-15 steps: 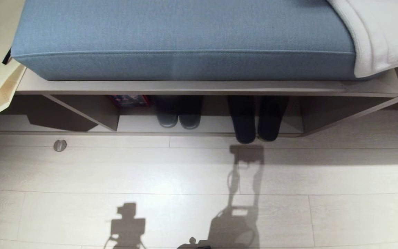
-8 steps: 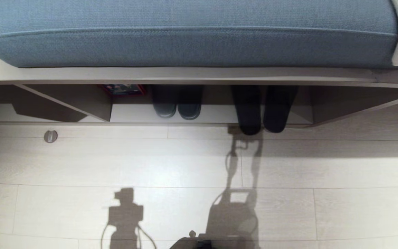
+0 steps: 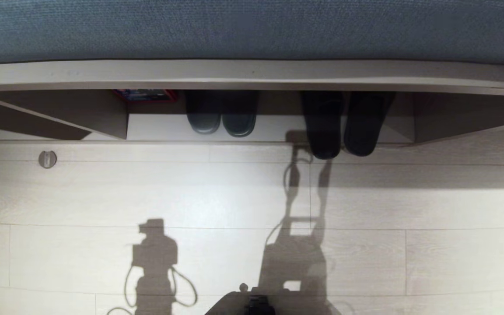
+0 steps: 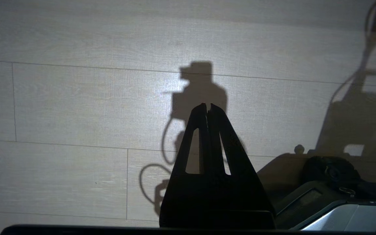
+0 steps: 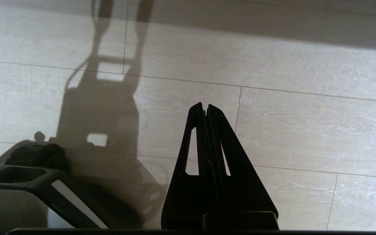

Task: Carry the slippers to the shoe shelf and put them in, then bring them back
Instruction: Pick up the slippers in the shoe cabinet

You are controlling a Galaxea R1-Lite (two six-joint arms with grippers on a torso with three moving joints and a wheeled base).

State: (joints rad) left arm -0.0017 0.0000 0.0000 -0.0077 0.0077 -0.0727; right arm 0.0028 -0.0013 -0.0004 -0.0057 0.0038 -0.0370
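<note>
Camera nearer; slippers (image 3: 344, 127) beside grey-tipped pair (image 3: 221, 116).

Two slipper pairs (image 3: 341, 127), one shelf (image 3: 269, 129)

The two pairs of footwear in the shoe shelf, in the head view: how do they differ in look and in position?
The slippers are all black, while the other pair shows paler grey tips. The slippers stick out past the front edge of the shoe shelf onto the floor; the other pair lies fully inside. The slippers look longer; the other pair looks shorter. Both pairs are dark, lie side by side and share one compartment.
</note>
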